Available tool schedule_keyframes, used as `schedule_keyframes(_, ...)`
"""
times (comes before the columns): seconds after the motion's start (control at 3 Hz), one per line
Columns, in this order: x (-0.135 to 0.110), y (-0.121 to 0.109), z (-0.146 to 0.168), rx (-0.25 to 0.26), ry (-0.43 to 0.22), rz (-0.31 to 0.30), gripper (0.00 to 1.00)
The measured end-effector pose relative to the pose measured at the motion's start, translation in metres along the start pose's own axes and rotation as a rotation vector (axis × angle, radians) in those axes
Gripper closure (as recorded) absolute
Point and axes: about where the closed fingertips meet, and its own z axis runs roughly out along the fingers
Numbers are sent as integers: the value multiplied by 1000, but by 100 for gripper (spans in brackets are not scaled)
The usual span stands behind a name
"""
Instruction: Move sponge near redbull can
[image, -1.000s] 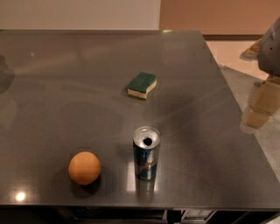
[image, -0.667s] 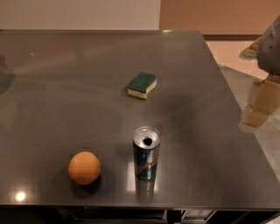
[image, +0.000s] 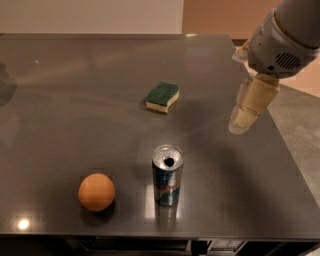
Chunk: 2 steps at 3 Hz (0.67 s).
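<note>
Since the earlier frames, the gripper (image: 240, 125) had been carried leftward, from beyond the right edge of the table (image: 60, 100) to a place over its right-hand part. The sponge, the can and the fruit were found where they had been.

The gripper was held below the pale grey arm housing (image: 280, 50) and pointed downward with a slight lean to the left. It was fully open.

The sponge (image: 162, 97) was seen lying flat near the middle of the table, green side up. It was left of the gripper and well apart from it. The redbull can (image: 167, 175) was stood upright nearer the front edge, in front of the sponge, with bare tabletop left between them. An orange (image: 96, 192) was placed to the left of the can, apart from it and also near the front edge.
</note>
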Motion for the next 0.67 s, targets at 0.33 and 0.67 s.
schedule_keyframes(0.33,-36,-17,31,-27,-51,-21,0)
schedule_keyframes(0.67,-56,-35,61,-64,-80,-32,0)
